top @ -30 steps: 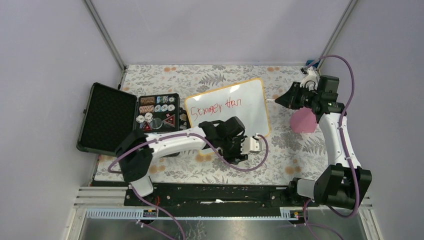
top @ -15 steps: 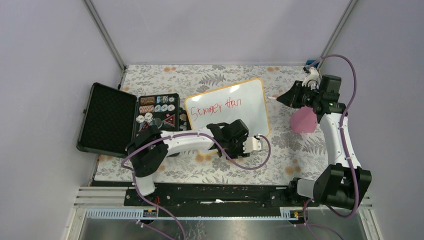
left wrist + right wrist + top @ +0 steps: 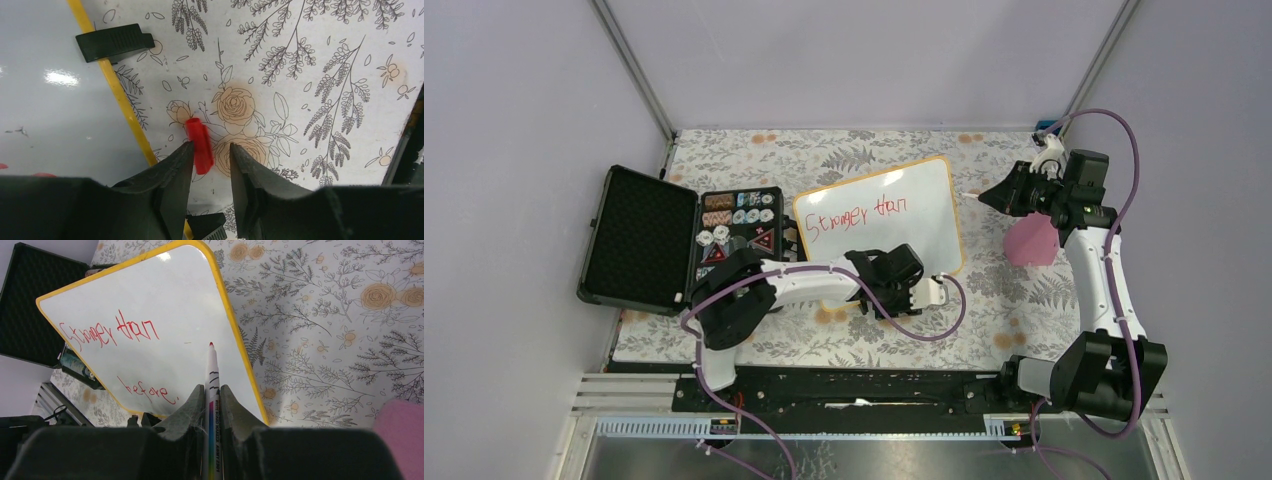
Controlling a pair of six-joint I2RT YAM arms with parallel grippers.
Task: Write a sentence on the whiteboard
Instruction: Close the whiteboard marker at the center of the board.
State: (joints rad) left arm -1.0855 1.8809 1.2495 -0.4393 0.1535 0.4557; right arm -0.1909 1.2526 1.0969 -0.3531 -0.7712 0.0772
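Over the last second our left fingers (image 3: 210, 146) have narrowed around the red cap (image 3: 199, 144), which lies on the floral bench (image 3: 310, 75) just beside the whiteboard (image 3: 924, 232). They straddle it, not yet clamped. The whiteboard lies mid-bench, right of the open black case (image 3: 639, 235). Our right fingers (image 3: 212, 389) clench the marker (image 3: 212, 365), tip near the board's right edge. In red we read "Stronger than" and "before." We judge the writing finished, with capping next. The barrel print is illegible.

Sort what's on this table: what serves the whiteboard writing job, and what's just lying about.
For the job:
whiteboard, with red writing on it; marker, gripped in the right tool; red cap, between the open fingers of the left tool.

Lying about:
black chip case, open; pink object beside the right arm.
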